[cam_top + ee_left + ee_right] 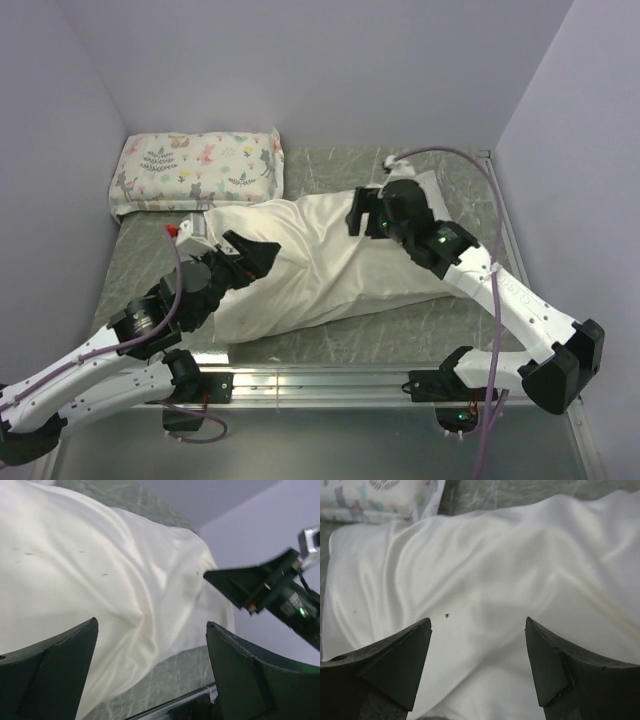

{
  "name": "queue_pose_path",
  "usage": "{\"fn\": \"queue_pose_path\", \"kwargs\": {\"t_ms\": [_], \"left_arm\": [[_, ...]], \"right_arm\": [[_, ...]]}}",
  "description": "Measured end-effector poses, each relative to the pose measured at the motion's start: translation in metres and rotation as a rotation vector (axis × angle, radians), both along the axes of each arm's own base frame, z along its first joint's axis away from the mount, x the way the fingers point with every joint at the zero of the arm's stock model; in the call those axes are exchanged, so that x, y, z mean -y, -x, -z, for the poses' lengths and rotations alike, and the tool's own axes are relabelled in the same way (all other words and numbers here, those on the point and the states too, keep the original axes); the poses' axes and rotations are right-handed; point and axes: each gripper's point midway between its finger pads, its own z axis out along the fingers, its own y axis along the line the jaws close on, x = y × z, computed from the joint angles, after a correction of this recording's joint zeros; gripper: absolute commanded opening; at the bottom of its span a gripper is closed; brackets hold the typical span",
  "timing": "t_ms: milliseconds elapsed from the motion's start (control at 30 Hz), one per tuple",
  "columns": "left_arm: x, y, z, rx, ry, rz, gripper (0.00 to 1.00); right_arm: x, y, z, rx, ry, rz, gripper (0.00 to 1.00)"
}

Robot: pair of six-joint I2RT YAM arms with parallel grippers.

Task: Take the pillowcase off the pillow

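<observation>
The cream, shiny, wrinkled pillowcase (320, 260) lies diagonally across the middle of the table, plump with the pillow inside it; the pillow itself is hidden. My left gripper (256, 260) is open and empty at the pillowcase's left part, well above the fabric. My right gripper (361, 218) is open and empty over its upper right part. In the left wrist view the pillowcase (100, 575) fills the upper left beyond the open left gripper (151, 622), and the right gripper (250, 585) shows at the right. In the right wrist view the right gripper (477, 620) hovers over the pillowcase (485, 565).
A small floral animal-print pillow (195, 170) lies at the back left against the wall, also at the top left of the right wrist view (375, 497). A grey-green mat (330, 340) covers the table. A metal rail (320, 378) runs along the near edge. Walls close in on three sides.
</observation>
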Motion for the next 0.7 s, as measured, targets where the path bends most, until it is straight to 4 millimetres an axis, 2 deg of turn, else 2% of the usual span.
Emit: {"fn": "queue_pose_path", "kwargs": {"t_ms": [100,233,300,333,367,400,433,500,600,700], "left_arm": [[-0.029,-0.004,0.015,-0.056,-0.030,-0.126,0.97],[-0.056,-0.009,0.041,-0.121,-0.090,-0.225,0.98],[-0.067,-0.011,0.049,-0.137,-0.100,-0.258,0.98],[-0.071,-0.012,0.051,-0.144,-0.104,-0.271,0.98],[-0.074,-0.013,0.052,-0.149,-0.107,-0.277,0.98],[-0.076,-0.014,0.053,-0.151,-0.108,-0.281,0.98],[-0.075,-0.015,0.055,-0.157,-0.114,-0.275,0.98],[-0.073,-0.016,0.058,-0.170,-0.123,-0.262,0.97],[-0.069,-0.019,0.065,-0.185,-0.128,-0.242,0.97],[-0.066,-0.022,0.075,-0.201,-0.122,-0.223,0.96]], "right_arm": [[-0.045,0.025,0.010,-0.011,0.037,-0.132,0.84],[-0.110,0.052,0.036,-0.033,0.140,-0.278,0.84],[-0.132,0.059,0.053,-0.048,0.191,-0.319,0.81],[-0.136,0.058,0.063,-0.059,0.220,-0.319,0.76],[-0.136,0.054,0.073,-0.066,0.253,-0.305,0.67],[-0.133,0.050,0.081,-0.074,0.281,-0.285,0.37],[-0.128,0.043,0.088,-0.081,0.306,-0.260,0.22],[-0.118,0.034,0.092,-0.094,0.304,-0.217,0.05],[-0.094,0.017,0.085,-0.103,0.216,-0.154,0.02],[-0.049,0.001,0.079,-0.113,0.147,-0.064,0.03]]}}
